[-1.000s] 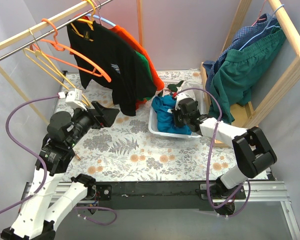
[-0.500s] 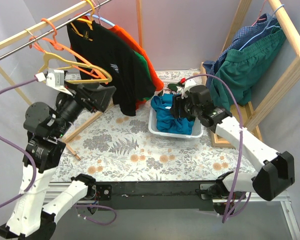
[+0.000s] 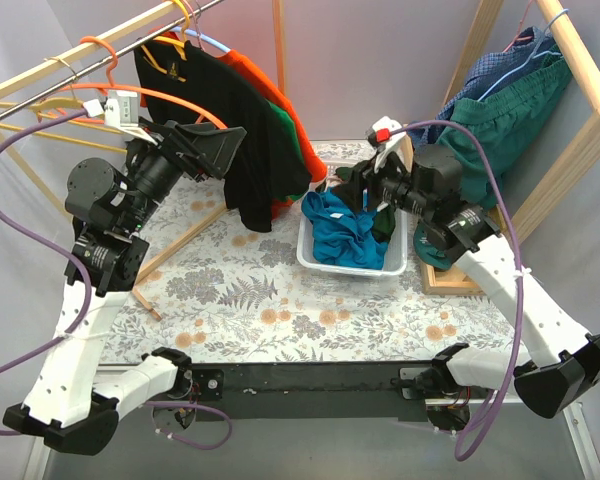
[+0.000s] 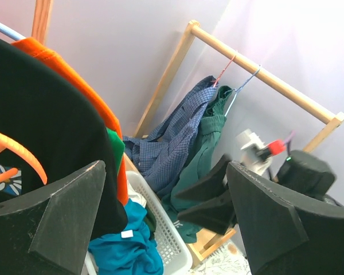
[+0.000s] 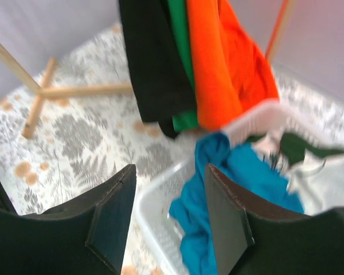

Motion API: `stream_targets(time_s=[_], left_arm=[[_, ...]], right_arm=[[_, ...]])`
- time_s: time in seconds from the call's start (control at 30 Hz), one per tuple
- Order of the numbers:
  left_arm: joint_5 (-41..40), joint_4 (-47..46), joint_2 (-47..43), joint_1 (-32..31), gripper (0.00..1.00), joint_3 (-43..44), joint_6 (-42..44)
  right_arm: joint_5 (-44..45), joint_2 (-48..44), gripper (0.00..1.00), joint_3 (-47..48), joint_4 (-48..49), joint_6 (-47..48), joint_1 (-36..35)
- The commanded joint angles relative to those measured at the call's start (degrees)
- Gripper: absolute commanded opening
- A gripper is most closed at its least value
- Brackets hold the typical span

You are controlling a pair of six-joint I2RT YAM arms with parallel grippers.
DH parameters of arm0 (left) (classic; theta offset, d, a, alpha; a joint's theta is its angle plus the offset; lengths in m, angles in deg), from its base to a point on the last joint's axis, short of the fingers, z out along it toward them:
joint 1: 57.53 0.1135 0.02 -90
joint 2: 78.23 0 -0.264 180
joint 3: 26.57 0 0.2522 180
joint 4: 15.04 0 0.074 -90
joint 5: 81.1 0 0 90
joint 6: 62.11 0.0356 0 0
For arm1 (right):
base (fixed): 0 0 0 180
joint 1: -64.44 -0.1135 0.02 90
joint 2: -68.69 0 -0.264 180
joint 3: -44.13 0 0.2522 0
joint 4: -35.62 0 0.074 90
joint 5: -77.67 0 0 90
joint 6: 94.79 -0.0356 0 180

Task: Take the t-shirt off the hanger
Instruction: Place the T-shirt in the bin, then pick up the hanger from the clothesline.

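Left fingers [image 4: 51, 223] gape empty, black t-shirt [image 4: 40, 109] close beside them.

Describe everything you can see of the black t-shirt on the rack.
The black t-shirt hangs limp from the rail. It is the frontmost of three, with a green shirt and an orange shirt pressed behind it. The fabric looks soft, with a small white mark on the chest and yellow print near the collar. The open left gripper sits beside it; whether they touch is unclear.
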Motion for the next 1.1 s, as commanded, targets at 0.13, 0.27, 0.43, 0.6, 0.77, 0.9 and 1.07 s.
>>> stream_targets(time_s=[0.13, 0.27, 0.43, 0.6, 0.77, 0.9, 1.07], left_arm=[[2.89, -5.51, 2.42, 0.25, 0.86, 2.83, -2.02], [2.37, -6.65, 6.72, 0.25, 0.86, 6.70, -3.25], [-5.70, -2.00, 14.97, -0.63, 0.82, 12.60, -6.06], [-19.41, 4.67, 22.01, -4.75, 0.78, 19.97, -5.98], [-30.57, 7.58, 26.85, -9.84, 0.76, 23.06, -3.69], [-41.46, 13.10, 29.75, -13.80, 0.75, 26.66, -0.36], [-55.63, 14.71, 29.76, -19.16, 0.73, 25.71, 3.33]], right_arm=[[-6.08, 0.86, 0.58, 2.79, 10.05, 0.37, -0.03], [-5.73, -2.04, 0.58, -6.34, 13.04, -2.35, -0.03], [-5.38, -4.51, 0.57, -12.96, 13.13, -5.08, -0.12], [-3.19, -5.74, 0.56, -16.38, 11.82, -5.43, -0.12], [-2.04, -6.35, 0.55, -18.24, 11.46, -6.22, -0.12], [-1.51, -6.44, 0.54, -19.03, 11.46, -6.75, -0.12], [-1.07, -6.62, 0.54, -19.90, 11.64, -7.19, -0.03]])
